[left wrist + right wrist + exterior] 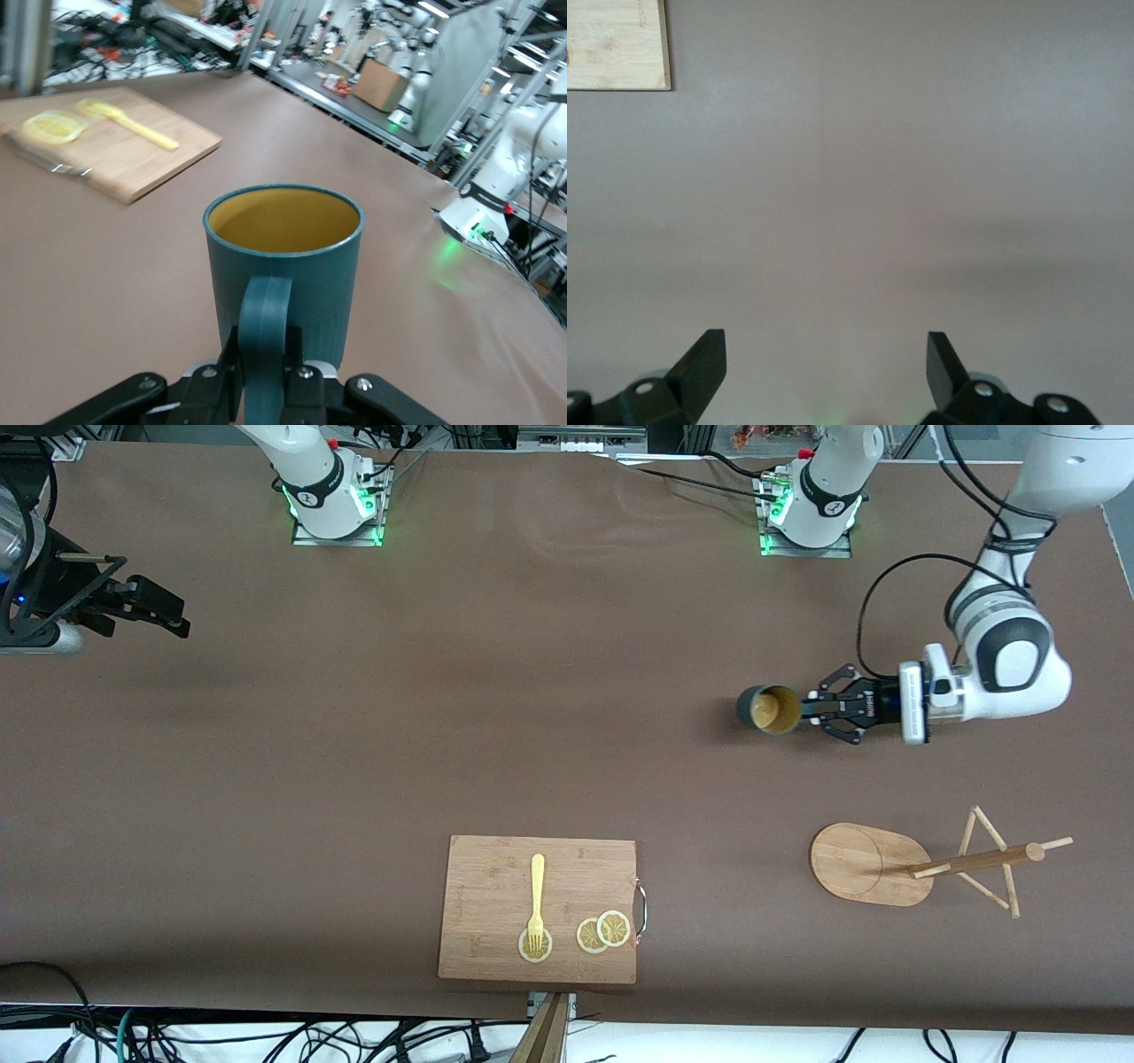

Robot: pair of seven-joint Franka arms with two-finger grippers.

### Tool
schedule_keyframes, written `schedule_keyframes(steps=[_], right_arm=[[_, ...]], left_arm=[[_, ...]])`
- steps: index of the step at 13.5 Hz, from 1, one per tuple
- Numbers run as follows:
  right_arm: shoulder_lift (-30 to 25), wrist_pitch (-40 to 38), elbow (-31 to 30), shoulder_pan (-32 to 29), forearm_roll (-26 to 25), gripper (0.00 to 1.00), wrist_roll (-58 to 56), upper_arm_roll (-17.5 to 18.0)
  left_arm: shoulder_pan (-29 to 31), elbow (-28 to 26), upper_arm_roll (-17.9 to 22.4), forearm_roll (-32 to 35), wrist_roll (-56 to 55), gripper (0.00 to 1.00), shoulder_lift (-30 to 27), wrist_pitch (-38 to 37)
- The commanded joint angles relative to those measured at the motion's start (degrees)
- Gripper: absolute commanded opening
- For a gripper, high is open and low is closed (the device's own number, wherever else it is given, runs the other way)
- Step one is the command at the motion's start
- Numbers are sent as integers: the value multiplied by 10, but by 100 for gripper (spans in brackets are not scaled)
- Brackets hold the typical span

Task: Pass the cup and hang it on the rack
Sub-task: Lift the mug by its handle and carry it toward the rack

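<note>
We see the left gripper (808, 708) at the right of the front frame pinching the cup (769, 708) by its handle, so the loop ends up clamped rather than free for a peg. The rack (921, 864) stands upright at lower right. The right gripper (164, 611), spread empty at the left edge, waits.
</note>
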Motion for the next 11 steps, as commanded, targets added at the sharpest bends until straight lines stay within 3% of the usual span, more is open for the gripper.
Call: schedule_keyframes(steps=[1, 4, 11], right_arm=[[0, -16, 12, -3, 3, 100, -7, 0], [0, -17, 10, -4, 3, 100, -7, -1], [0, -16, 10, -4, 3, 100, -8, -2]], left_arm=[[60, 52, -7, 48, -134, 0, 3, -55], [106, 121, -8, 73, -310, 0, 10, -95], [131, 237, -6, 74, -737, 0, 13, -102]])
